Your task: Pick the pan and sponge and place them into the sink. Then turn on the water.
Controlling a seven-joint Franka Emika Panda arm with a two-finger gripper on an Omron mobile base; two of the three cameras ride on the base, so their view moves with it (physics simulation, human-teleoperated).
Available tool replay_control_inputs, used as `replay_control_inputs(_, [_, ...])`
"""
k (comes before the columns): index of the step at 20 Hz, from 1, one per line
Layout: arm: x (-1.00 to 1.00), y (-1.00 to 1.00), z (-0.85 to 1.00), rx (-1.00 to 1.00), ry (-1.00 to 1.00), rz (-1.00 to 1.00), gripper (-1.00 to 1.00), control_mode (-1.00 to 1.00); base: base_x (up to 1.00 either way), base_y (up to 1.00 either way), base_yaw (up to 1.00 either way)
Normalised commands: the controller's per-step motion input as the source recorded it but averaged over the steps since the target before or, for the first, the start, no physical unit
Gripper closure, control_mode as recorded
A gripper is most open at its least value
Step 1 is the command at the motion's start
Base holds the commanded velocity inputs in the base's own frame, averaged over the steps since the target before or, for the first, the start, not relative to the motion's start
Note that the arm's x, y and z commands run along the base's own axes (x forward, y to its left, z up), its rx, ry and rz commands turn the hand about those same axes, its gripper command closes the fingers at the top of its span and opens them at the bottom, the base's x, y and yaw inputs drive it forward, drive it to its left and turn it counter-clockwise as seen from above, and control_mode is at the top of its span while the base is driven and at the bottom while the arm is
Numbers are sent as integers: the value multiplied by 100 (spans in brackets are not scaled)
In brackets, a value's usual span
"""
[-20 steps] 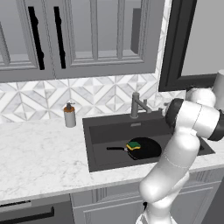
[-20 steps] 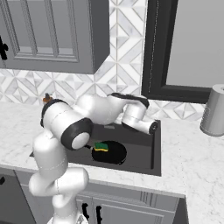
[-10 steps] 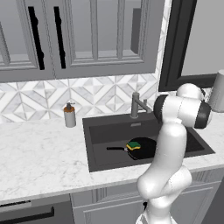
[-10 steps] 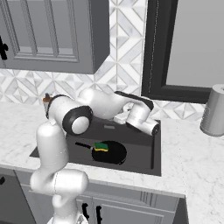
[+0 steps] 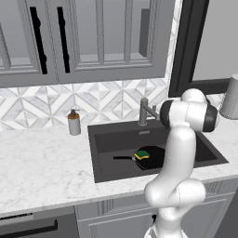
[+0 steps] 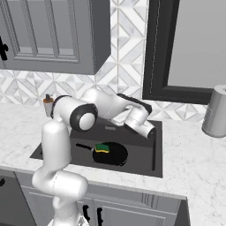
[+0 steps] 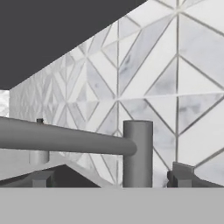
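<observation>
A: Starting at the far left of the counter point(image 5: 42, 167), there's the soap dispenser point(image 5: 74, 122) standing upright against the tiled backsplash point(image 5: 107, 100), just beside the sink's left edge

B: And the sink point(image 5: 111, 137) itself comes next. The pan point(image 5: 151, 158) lies flat on the basin floor, handle point(image 5: 123, 158) pointing left, with the sponge point(image 5: 142, 154) sitting green-side-up on its left rim

A: The right base view agrees: pan point(image 6: 111, 154) in the sink point(image 6: 145, 154), sponge point(image 6: 102, 147) on top of it, touching

B: Moving right, the faucet point(image 5: 145, 111) stands at the back of the basin, and the white arm point(image 5: 179, 153) rises in front, its elbow bent beside that faucet

A: The hand view is tight on it: the faucet's upright post point(image 7: 137, 153) in the centre, its spout point(image 7: 65, 138) running off to the left, the backsplash behind

B: And the gripper point(image 7: 109, 179)?

A: Spread wide, one fingertip point(image 7: 41, 178) at each side, and the post sits between them without contact

B: Water?

A: No stream visible from the spout. Far right, a grey canister point(image 6: 215, 111) stands on the counter, well apart from the sink
</observation>
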Motion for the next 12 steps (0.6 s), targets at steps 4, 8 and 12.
replay_control_inputs(4, [41,10,-4,0,-7,-1,-100,-100,0,0,0])
replay_control_inputs(8, [43,0,-8,0,-7,-3,-100,-100,0,0,0])
replay_control_inputs(12, [42,0,-14,0,-8,0,-100,-100,0,0,0])
